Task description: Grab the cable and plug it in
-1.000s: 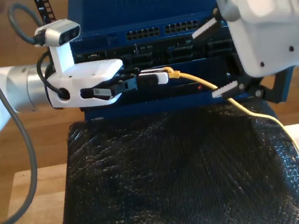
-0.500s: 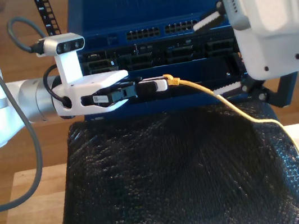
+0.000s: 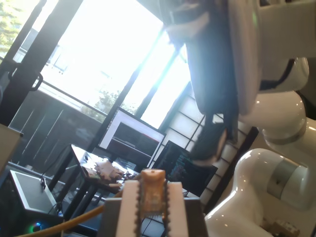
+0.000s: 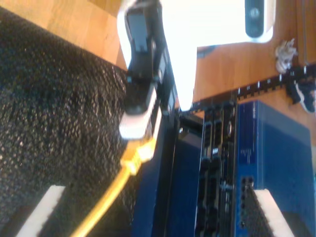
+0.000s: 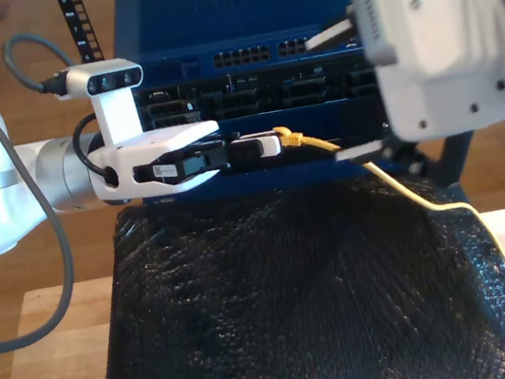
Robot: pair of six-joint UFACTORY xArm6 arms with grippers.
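**Exterior view: plug held, second grip pending**

The cable (image 5: 404,187) ran from the counter's black mat (image 5: 309,305) to my first gripper (image 5: 264,143), fingers clamping its plug end before the blue switch (image 5: 241,57). My second gripper (image 5: 344,88) gaped empty. Next, I judged, its reach for the held plug.

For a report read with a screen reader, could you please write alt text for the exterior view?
My first gripper, reaching in from the exterior view's left, holds the yellow cable by its plug end in front of the blue rack unit with its rows of ports. My second gripper hangs open at the exterior view's right, above a black mat on a wooden table.
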